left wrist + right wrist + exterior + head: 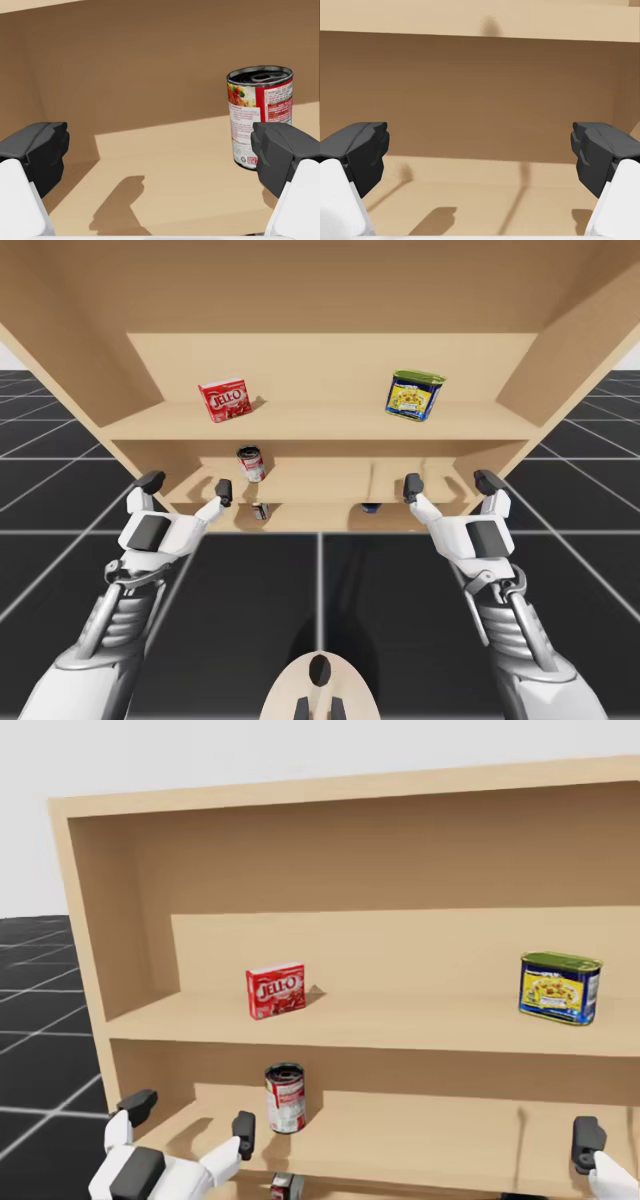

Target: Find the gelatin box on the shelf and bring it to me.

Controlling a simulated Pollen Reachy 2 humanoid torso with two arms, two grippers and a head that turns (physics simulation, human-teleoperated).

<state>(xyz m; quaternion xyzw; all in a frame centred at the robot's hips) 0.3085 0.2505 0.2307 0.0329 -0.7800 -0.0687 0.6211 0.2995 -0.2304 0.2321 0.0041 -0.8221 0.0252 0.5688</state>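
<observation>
Left jaws: wide open, holding nothing, fingers (224,491) level with the near edge of the lower board of the shelf (330,426). Right jaws: wide open, holding nothing, at the same board further right; in the head view they are cut off at the frame corner, with one dark fingertip (586,1140) showing. The red gelatin box (224,400) stands on the upper board, left of centre, tilted slightly, well above and beyond the left jaws and touching neither set. A blue-and-yellow rectangular tin (414,395) stands on the same board, far right. A red-and-white can (260,117) stands upright on the lower board, ahead of the left jaws; in the left wrist view the right-hand finger covers its lower edge. Beneath the lower board, a small can-like item (261,510) and a dark blue item (370,507) are mostly hidden by the board; I cannot identify either.
</observation>
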